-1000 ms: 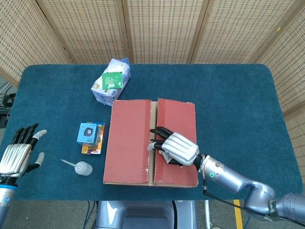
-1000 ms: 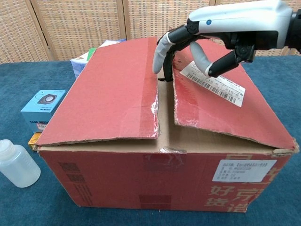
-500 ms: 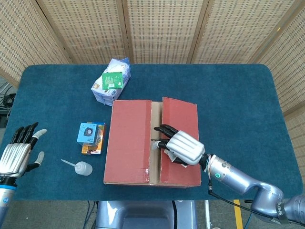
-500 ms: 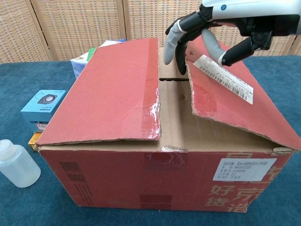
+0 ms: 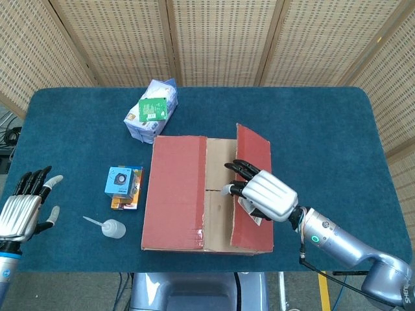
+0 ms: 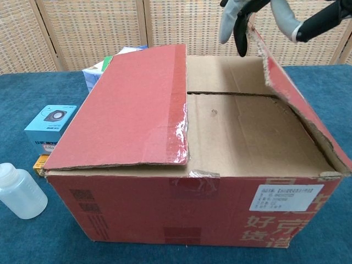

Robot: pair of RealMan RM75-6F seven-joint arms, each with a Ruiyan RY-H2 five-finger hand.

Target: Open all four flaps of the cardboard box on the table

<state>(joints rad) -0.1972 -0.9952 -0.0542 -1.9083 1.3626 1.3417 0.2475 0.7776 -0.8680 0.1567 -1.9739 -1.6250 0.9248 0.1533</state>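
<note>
The red cardboard box stands mid-table. Its left outer flap lies shut over the top. The right outer flap is lifted to a steep slant, and its free edge is up near my right hand. That hand holds the flap's edge, with fingers on the inner side and the thumb on the red outer side. Below, the two brown inner flaps lie flat, with a seam between them. My left hand hovers with fingers spread over the table's left edge, holding nothing.
Left of the carton sit a small blue box on an orange pack and a clear squeeze bottle. A white-and-blue package with a green card lies just behind the carton. Folding screens stand behind the table.
My right hand has swung the right outer flap up and rightward, from nearly flat to steeply raised, uncovering the inner flaps. The left hand and left flap have not moved.
</note>
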